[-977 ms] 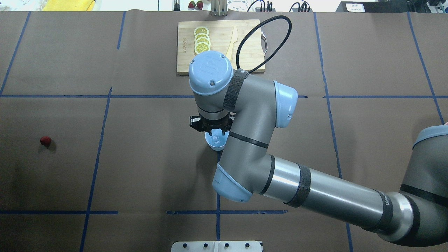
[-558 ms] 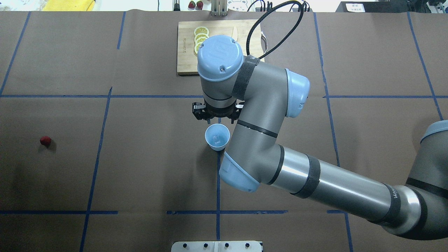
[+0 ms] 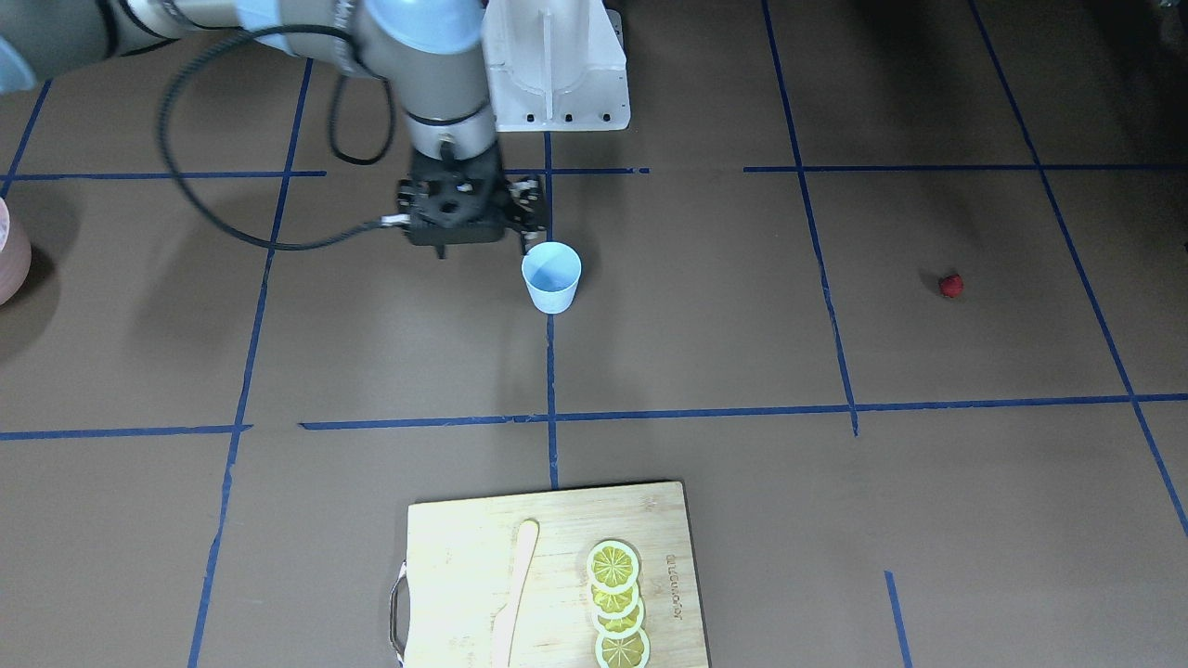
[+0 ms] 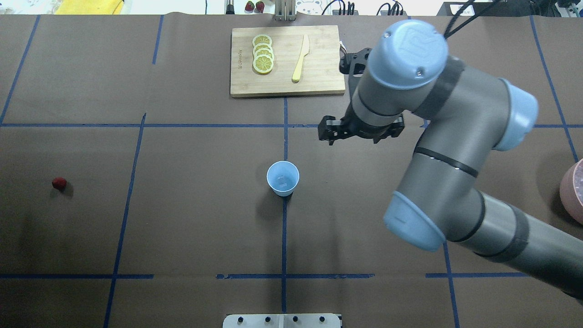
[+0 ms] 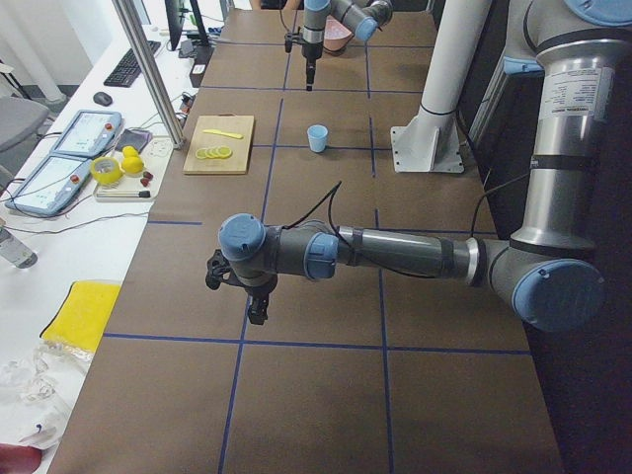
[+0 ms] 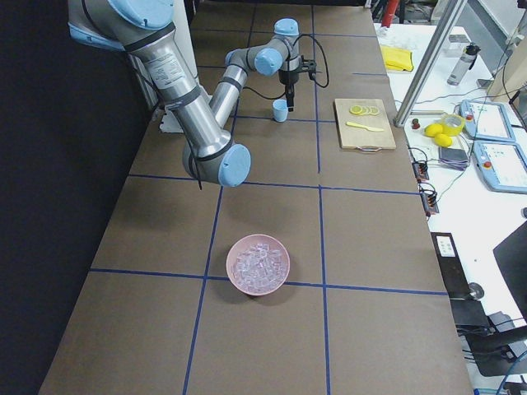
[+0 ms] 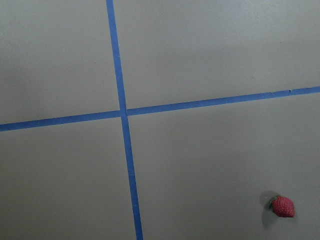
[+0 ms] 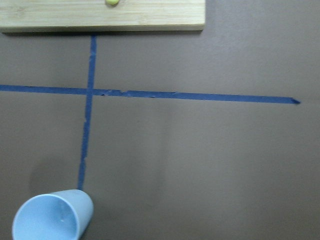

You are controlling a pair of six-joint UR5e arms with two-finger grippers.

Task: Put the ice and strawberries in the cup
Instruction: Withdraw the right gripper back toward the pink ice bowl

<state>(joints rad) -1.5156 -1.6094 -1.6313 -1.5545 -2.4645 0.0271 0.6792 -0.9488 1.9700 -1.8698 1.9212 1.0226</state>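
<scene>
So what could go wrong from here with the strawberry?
The strawberry is tiny and round, lying loose far from the cup; it may roll from a pinch. The cup stands free and looks light, so the right gripper, close beside it in the front view, could tip it.

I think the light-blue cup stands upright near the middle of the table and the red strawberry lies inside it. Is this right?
Not quite. The cup stands upright near the middle of the table, but the strawberry is not inside it: it lies on the table far away, toward the robot's left. The overhead exterior view shows this.
</scene>
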